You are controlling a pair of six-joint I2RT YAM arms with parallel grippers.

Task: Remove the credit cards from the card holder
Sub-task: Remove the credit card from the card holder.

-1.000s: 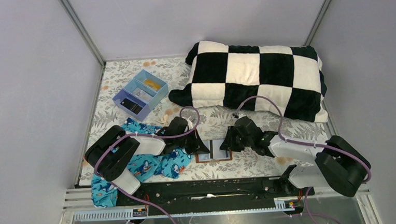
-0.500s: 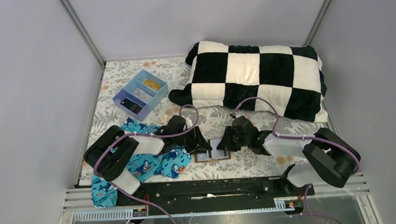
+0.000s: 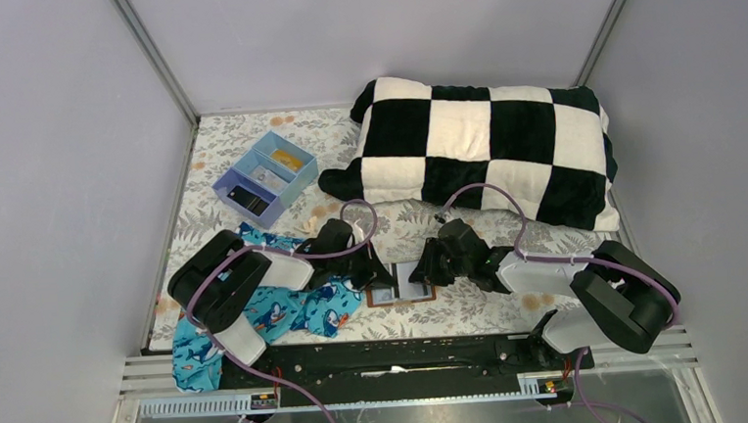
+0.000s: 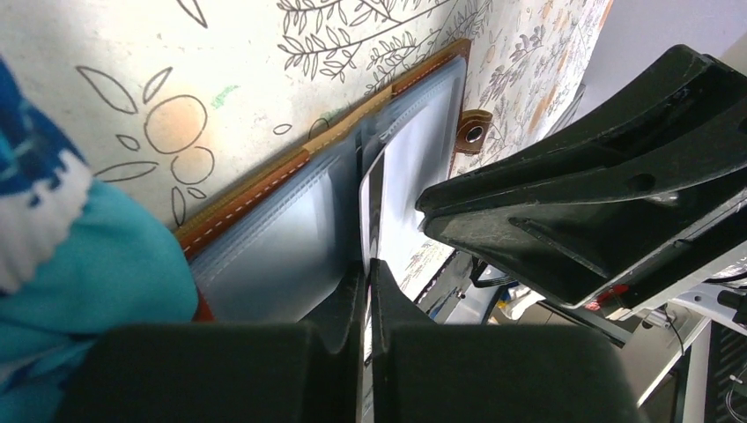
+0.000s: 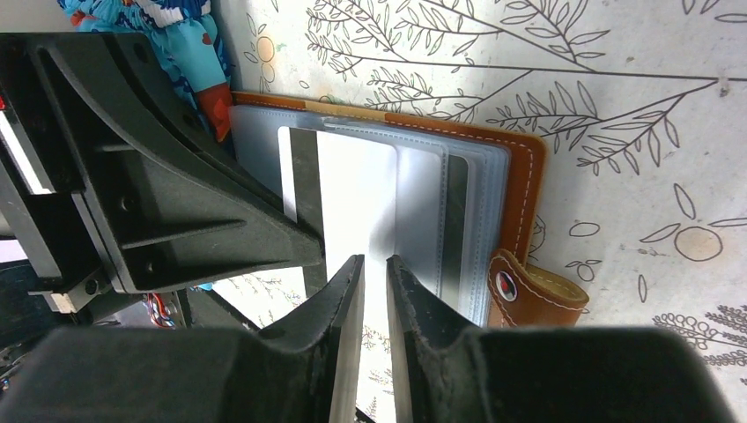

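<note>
Two sets of fingers meet over the card holder (image 3: 401, 286), which lies opened flat on the tabletop (image 5: 617, 115) between the arms. A white card (image 5: 357, 194) with a dark stripe is seen standing partly out of the grey sleeves (image 5: 458, 203). The left fingers (image 4: 354, 304) are pressed almost together on a thin edge, judged to be that card's. The right fingers (image 5: 351, 295) are narrowed to a slit above the card; whether anything is clamped cannot be told. The card is best slid along its sleeve, not levered upward, while the holder is pinned against being dragged.
</note>
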